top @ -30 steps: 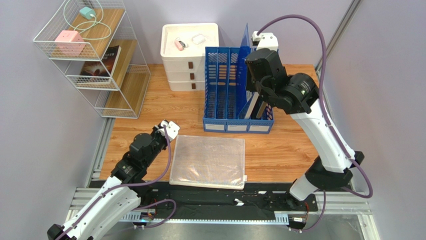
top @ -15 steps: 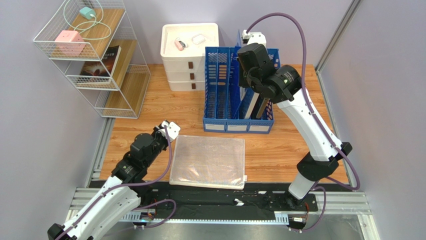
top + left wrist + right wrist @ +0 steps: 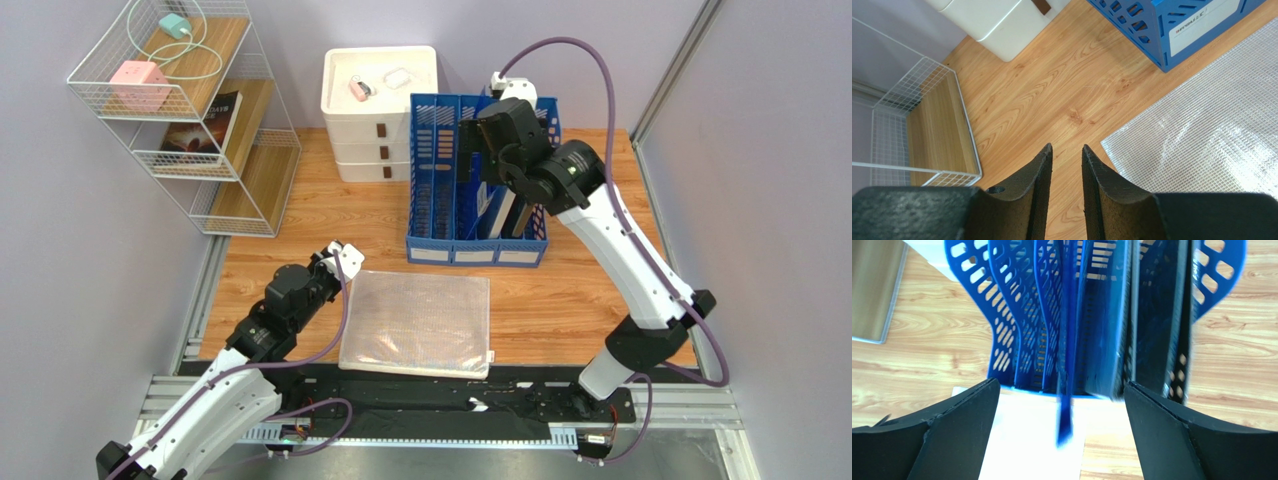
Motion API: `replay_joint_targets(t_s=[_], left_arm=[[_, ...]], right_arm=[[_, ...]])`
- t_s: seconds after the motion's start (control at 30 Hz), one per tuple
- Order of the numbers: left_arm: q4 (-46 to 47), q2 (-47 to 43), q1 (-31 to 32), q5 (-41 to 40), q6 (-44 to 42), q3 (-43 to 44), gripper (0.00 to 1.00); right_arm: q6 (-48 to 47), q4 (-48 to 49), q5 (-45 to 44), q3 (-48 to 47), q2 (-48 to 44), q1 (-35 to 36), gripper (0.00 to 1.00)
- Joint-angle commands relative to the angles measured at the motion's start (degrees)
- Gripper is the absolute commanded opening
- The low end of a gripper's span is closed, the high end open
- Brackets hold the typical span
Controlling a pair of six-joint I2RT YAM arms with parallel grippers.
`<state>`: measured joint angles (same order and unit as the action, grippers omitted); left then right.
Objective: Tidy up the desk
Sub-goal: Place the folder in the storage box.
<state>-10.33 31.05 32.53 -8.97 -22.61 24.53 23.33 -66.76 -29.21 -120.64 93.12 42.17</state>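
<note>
Currently, the worktop [image 3: 580, 300] spans the area ahead of both arm bases. A blue file rack [image 3: 440, 215] stands at its far middle. A clear mesh pouch [image 3: 415, 322] lies flat near the front edge. The right hand [image 3: 1061, 384], above the rack, is spread wide and grips nothing. The left hand [image 3: 1067, 147], just left of the pouch, is slightly parted and holds nothing.

Left gripper [image 3: 1067, 147] hangs above the desk [image 3: 1052, 85], jaws a narrow gap apart with nothing between them. Clear mesh pouch [image 3: 1202, 145] lies flat at right. Blue file rack [image 3: 1177, 25] beyond it, wire shelf [image 3: 927, 125] at left.
</note>
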Motion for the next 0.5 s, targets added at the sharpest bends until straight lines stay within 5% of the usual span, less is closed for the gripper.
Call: replay_joint_targets(t_s=[0.0,0.27,0.4,0.47], left_arm=[[-0.1,0.3,-0.4,1.1,-0.2,0.9,0.35],[-0.1,1.0,-0.3,1.1,-0.3,1.0,0.35],[0.0,0.6,-0.3,1.6,-0.3,0.9,0.35],[0.0,1.3,-0.3,1.6,-0.4,1.0,0.35]], right_arm=[[2.2,3.7,2.7,3.5,-10.9,0.6,1.00],[4.1,9.7,3.9,22.5,-20.8,2.6,0.98],[1.7,27.8,3.6,44.0,-28.7,6.5,0.68],[-2.7,34.2,-1.2,50.0,-32.8,10.8,0.66]])
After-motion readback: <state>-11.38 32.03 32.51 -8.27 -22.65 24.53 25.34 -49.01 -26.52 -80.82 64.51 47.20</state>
